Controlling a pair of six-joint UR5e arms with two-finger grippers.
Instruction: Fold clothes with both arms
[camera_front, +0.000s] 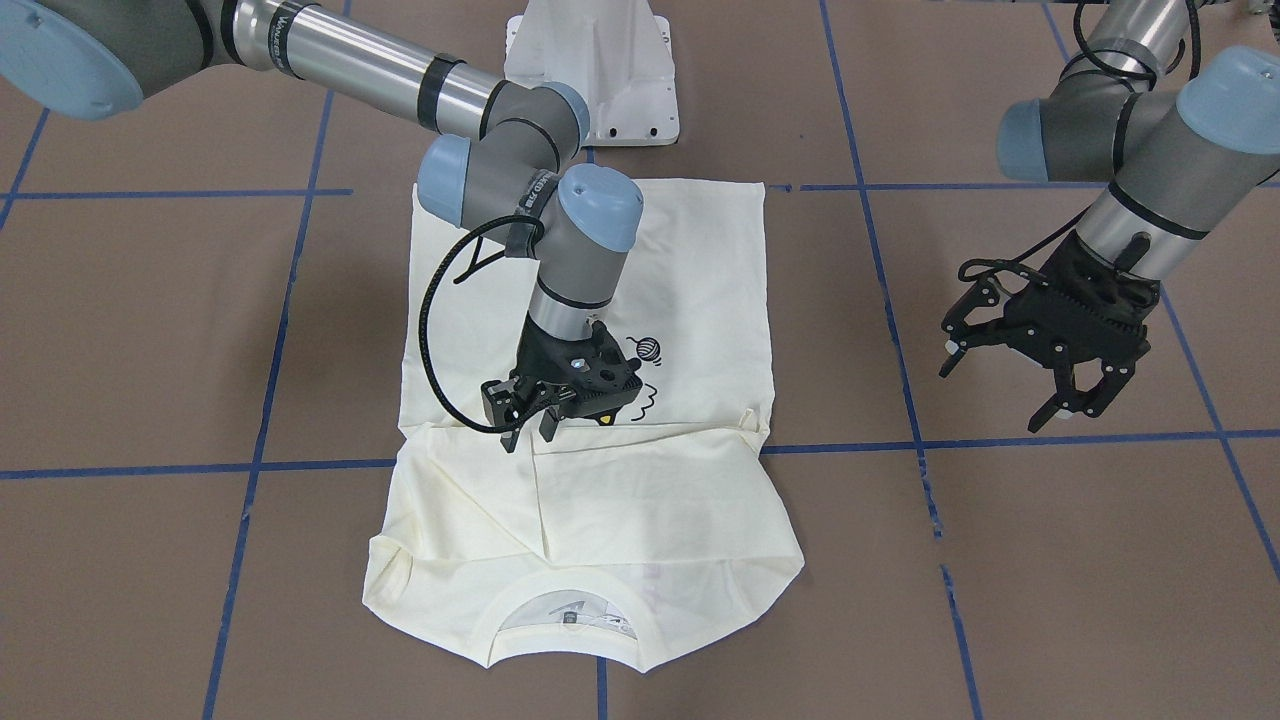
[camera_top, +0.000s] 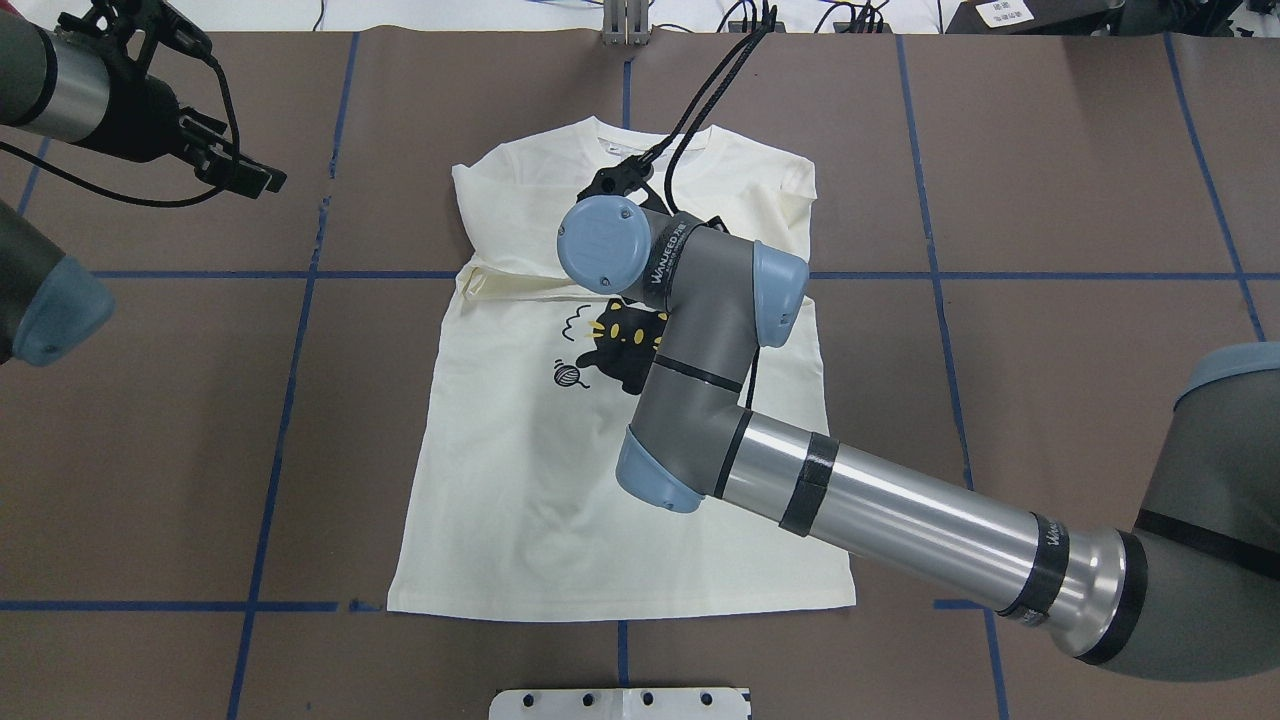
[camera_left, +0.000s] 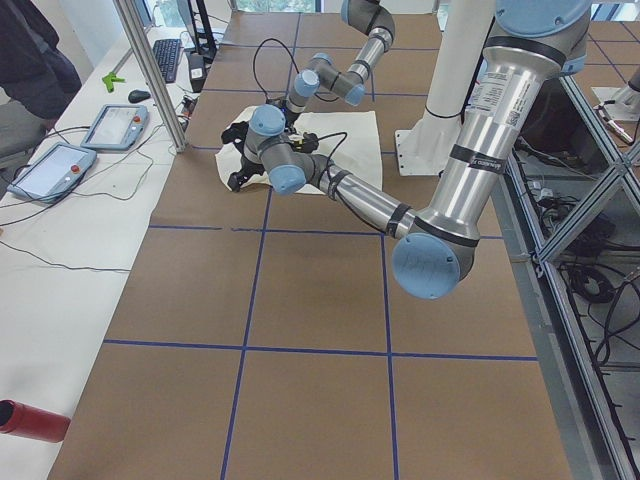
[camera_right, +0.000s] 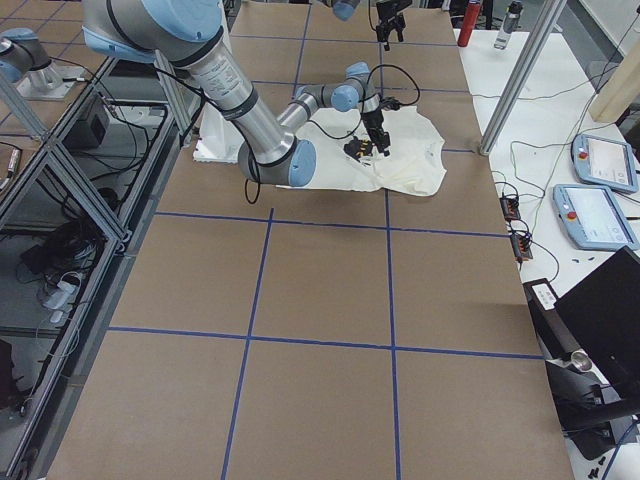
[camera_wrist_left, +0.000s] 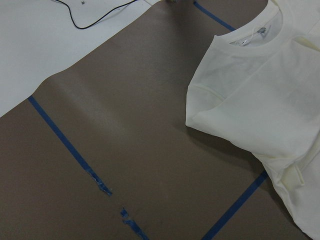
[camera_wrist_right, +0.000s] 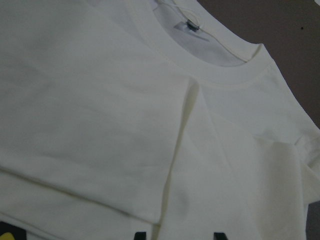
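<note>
Brown tabletop (camera_front: 1050, 560) with a blue tape grid. Shirt (camera_front: 690, 290) lies flat at centre frame in the front-facing view, collar (camera_front: 565, 610) at the bottom, hem at the top, sleeves folded in across the chest.

Right arm (camera_front: 370, 65) reaches in from the upper left. Right gripper (camera_front: 530, 432) sits low over the sleeve fold just below the cat print (camera_top: 620, 340). Its fingers (camera_front: 511, 436) are slightly spread with nothing pinched between them. Left arm (camera_front: 1130, 210) is at the right edge. Left gripper (camera_front: 1000, 395) hangs over bare tabletop, well apart from the shirt, fingers (camera_front: 1045, 415) spread wide.

Handling, my read: light, limp knit with zero stiffness. It will sag and drag, and the layers can slip over each other. Pinch it at edges, not mid-panel. Best holds look like the two hem corners or the shoulder seams, one per arm, lifted level so the fold lands straight.
</note>
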